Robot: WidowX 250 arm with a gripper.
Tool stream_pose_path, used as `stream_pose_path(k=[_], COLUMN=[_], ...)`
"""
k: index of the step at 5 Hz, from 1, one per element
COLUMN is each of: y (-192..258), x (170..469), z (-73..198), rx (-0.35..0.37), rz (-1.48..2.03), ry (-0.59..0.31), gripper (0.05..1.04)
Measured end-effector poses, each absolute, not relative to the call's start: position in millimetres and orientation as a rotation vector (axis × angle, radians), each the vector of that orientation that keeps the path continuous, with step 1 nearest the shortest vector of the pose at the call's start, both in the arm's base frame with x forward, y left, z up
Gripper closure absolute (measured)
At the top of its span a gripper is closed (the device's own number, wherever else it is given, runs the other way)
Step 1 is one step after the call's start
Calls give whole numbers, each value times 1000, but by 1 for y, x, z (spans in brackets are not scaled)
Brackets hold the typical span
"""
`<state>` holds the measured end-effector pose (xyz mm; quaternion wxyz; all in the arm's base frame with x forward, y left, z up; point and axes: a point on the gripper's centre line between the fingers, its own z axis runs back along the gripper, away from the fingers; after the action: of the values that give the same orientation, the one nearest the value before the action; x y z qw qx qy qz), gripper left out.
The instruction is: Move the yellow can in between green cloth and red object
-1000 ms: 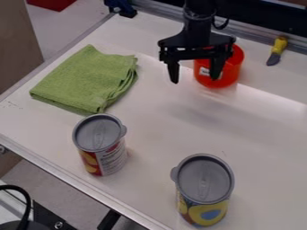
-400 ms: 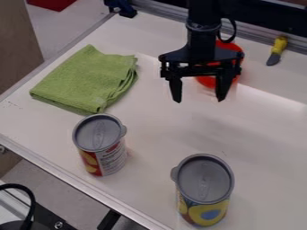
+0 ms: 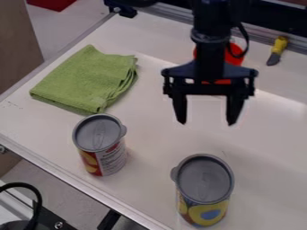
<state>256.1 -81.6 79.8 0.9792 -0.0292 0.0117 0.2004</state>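
Camera view: jaws spread wide, holding nothing, above table (image 3: 150,193). Yellow can (image 3: 203,213) upright, near front edge. Likely step: grasp it. Center jaws over can, lower astride body, keep clear of lid tab (image 3: 174,174), squeeze evenly, lift upright.
Counts: two cans (yellow can, red-labelled can (image 3: 110,159)), one green cloth (image 3: 90,81), one red cup (image 3: 235,54), one yellow-handled knife (image 3: 278,48).

**Room mid-counter, obstacles around**

From the tool (image 3: 207,124), with twelve toward the top edge, bare counter (image 3: 267,123) offers passage toward 3 o'clock and, between the cans, toward 7:30. The yellow can (image 3: 203,188) blocks 6; the red-labelled can (image 3: 99,141) stands past 8. The green cloth (image 3: 89,80) lies at 10. The red cup (image 3: 234,61) stands between 12 and 1, partly behind the arm, so clearance there is hard to judge.
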Motion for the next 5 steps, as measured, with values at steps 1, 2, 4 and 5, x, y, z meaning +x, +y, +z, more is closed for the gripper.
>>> stream_pose_path(k=[1,2,4,5], y=[-101,-113,-127,-128], x=[232,208,169,163], z=[80,81,75,71], rx=[-87,-107,-104,-104], rz=[333,281,234,295], ry=[82,106,99,124], gripper=[87,87,87,87])
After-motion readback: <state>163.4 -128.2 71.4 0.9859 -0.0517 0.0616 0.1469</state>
